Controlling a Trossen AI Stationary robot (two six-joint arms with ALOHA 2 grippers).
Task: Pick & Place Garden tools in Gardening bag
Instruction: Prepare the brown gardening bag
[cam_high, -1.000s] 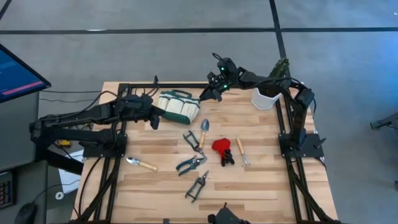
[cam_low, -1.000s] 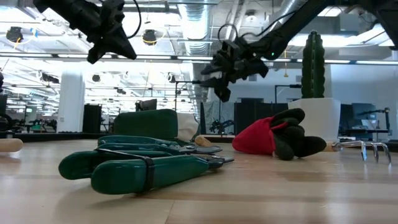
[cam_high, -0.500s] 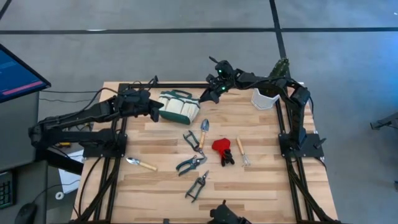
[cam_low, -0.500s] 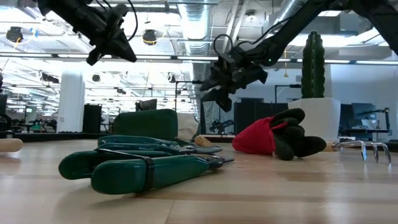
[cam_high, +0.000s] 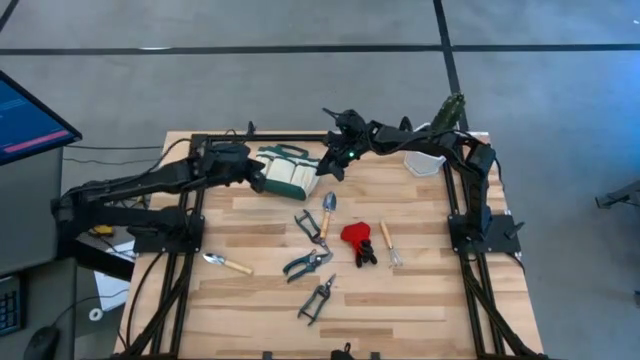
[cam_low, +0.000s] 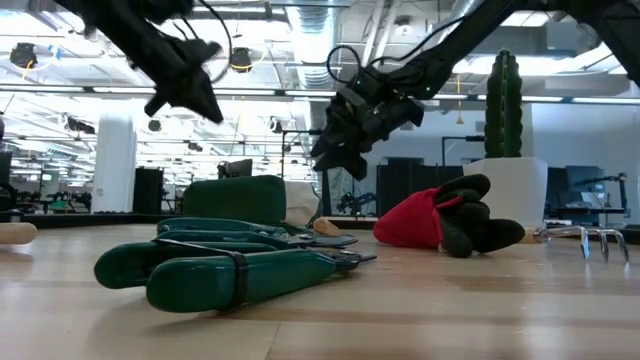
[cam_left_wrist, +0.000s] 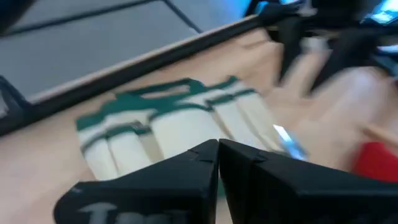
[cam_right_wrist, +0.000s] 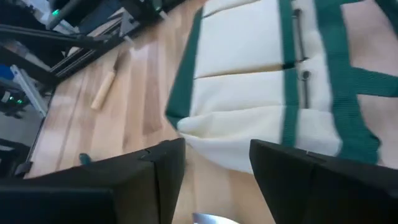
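Your left end effector (cam_high: 258, 176) hangs over the far left part of the wooden counter (cam_high: 420, 300), clenched with nothing between its fingers, just beside the left end of the gardening bag (cam_high: 287, 170). The bag lies on its side near the counter's far edge, cream panels and green trim facing up.

Your right end effector (cam_high: 330, 168) hovers at the bag's right end, fingers spread apart and grasping nothing; its wrist view looks at a slant on the cream fabric.

No tool is in the bag. A wooden-handled trowel (cam_high: 227, 264) lies alone at the near left. At centre lie a second trowel (cam_high: 327, 210), green-handled shears (cam_high: 307, 264) and dark shears (cam_high: 316, 298). Right of those sit the red and black glove and a thin wooden-handled fork (cam_high: 389, 243).

A white pot (cam_high: 424, 160) with a cactus stands at the far right.
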